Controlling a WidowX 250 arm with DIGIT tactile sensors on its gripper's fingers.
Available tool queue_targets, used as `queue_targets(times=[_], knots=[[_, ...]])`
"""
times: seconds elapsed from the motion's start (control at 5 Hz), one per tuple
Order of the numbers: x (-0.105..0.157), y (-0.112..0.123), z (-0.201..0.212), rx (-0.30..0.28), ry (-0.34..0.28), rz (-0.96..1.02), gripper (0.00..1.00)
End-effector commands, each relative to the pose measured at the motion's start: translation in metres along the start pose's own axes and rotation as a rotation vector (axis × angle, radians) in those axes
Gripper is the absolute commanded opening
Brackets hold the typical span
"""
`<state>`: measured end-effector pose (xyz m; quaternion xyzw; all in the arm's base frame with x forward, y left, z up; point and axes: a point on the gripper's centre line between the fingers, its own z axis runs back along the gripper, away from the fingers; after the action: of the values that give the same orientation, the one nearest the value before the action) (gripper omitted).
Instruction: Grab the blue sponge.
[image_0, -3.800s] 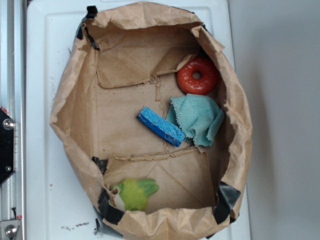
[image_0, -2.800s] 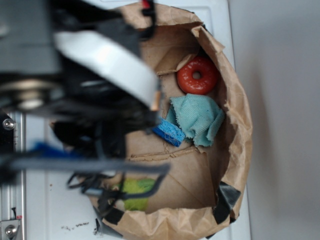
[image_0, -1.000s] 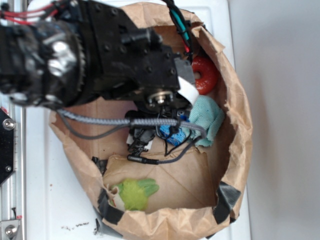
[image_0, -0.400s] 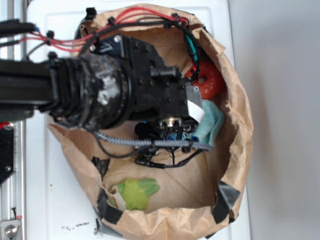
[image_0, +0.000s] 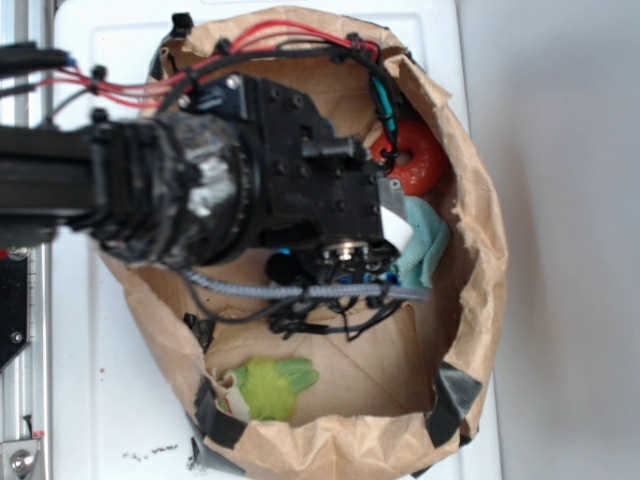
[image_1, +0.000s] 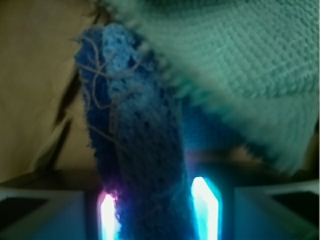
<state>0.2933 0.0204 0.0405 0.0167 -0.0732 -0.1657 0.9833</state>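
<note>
The blue sponge (image_1: 135, 125) is a porous bright blue slab that runs lengthwise from between my fingers towards the top of the wrist view. My gripper (image_1: 157, 200) is shut on its near end. The left pad (image_1: 107, 210) presses against the sponge and the right pad (image_1: 204, 205) sits right at its other side. In the exterior view the gripper (image_0: 350, 262) reaches down inside the brown paper bag (image_0: 480, 260), and the arm hides the sponge there.
A pale teal cloth (image_1: 240, 65) lies against the sponge's right side, (image_0: 425, 240). A red ring (image_0: 425, 165) sits behind it near the bag wall. A green plush toy (image_0: 270, 385) rests in the bag's near corner. Paper walls stand all around.
The arm came in from the left and went down into the bag over the sponge. In the last half second it shifted slightly and now covers more of the teal cloth.
</note>
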Motion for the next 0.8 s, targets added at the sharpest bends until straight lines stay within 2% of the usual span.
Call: queue_targets(times=[0.0,0.2,0.4,0.6], knots=[[0.005,-0.004,0.100,0.052,-0.006,0.108,0.00],[0.006,-0.002,0.130,0.049,0.009,0.173,0.00],[0.009,-0.003,0.153,0.093,-0.028,0.243,0.00],[0.008,-0.002,0.169,0.126,-0.010,0.301,0.00]])
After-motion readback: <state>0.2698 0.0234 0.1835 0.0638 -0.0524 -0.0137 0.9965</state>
